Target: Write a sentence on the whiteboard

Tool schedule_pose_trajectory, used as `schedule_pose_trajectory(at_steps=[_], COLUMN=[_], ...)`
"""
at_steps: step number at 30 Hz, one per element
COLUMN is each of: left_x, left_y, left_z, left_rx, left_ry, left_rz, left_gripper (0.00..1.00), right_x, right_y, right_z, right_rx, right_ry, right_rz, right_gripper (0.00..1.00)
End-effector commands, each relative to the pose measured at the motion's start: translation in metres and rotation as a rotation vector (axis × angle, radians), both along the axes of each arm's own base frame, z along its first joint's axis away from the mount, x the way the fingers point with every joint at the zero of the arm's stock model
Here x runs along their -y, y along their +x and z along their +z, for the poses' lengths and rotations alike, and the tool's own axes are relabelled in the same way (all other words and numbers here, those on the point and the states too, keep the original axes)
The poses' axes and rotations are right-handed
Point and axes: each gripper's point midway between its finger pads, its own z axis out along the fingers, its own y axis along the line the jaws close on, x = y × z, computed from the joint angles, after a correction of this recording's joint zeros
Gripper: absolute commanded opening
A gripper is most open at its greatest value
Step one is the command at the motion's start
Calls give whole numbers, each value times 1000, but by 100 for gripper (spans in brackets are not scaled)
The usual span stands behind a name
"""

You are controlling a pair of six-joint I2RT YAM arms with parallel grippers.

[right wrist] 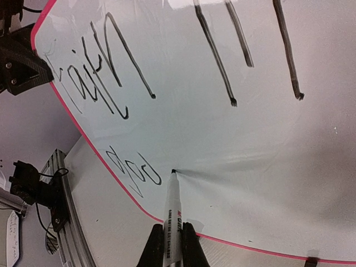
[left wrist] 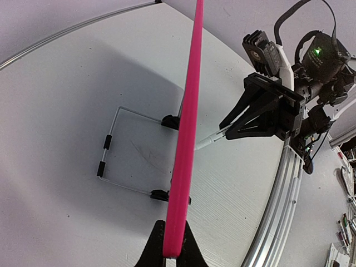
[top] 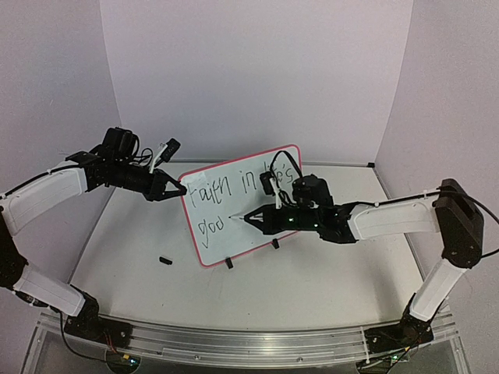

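A white table [top: 312,280] fills the floor of a pale lilac booth. Its walls [top: 257,78] are plain on the left, far and right sides, and an aluminium rail [top: 234,347] runs along the near edge. On the left, the left gripper [top: 178,189] is pinched tight on the left edge of the whiteboard [top: 234,240]. The board stands tilted near the table's middle on two black clip feet [top: 228,263] (the left wrist view sees it edge-on, as a pink strip, with a wire stand [left wrist: 110,150] on the table beside it). A small black piece [top: 164,260] lies on the table just near-left of the board; what it is cannot be made out. Further right, the right gripper [top: 263,219] is clamped on a white-barrelled marker [right wrist: 172,211], whose tip touches the board just right of the lower scrawl. The handwriting is hard to read, and the right end of the top line is hidden behind the right arm's wrist and cable.
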Motion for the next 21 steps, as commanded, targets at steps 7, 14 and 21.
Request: schedule_pose_trajectory(at_steps=[7,14,21], left_x=[-5,-4,-4], left_y=[5,5,5], left_z=[-24,-24,-24], left_rx=[-32,-33,-35], left_ry=[64,63,62], left_rz=[29,28,27], left_gripper=[0,0,0], right_x=[-15,-8,-4], right_y=[13,1,-6], right_z=[18,-12,-29], right_rx=[53,-8,-40], right_ry=[20,-37,-82], right_rz=[7,23,28], right_gripper=[0,0,0])
